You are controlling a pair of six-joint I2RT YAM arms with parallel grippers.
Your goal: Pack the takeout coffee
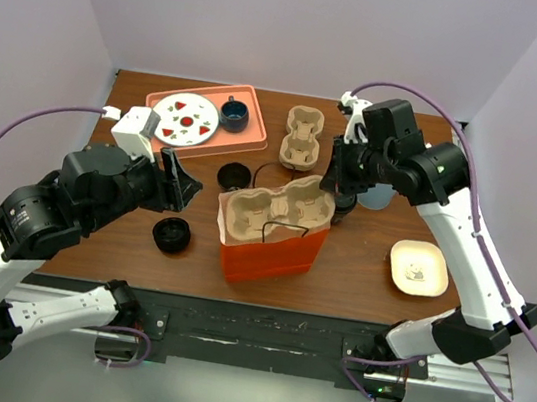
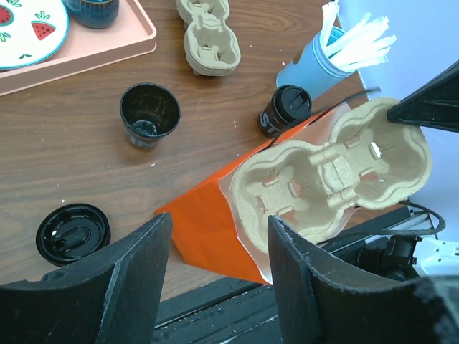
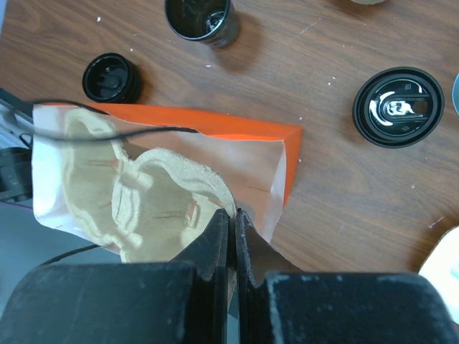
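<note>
In orange bag mouth: pulp carrier; takeout coffee just beside bag.

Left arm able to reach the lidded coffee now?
Probably not directly: orange bag and cup carrier stand between the open left hand and the lidded coffee; right hand pinches the carrier beside it.

You will find almost no writing here that can be read. In the left wrist view, the takeout coffee has white lettering on its dark side; only what looks like a large letter S shows, and the rest is turned away. The lidless cup has a faint pale print low on its wall, too small to read. The raised marks on the loose lid cannot be made out either.
</note>
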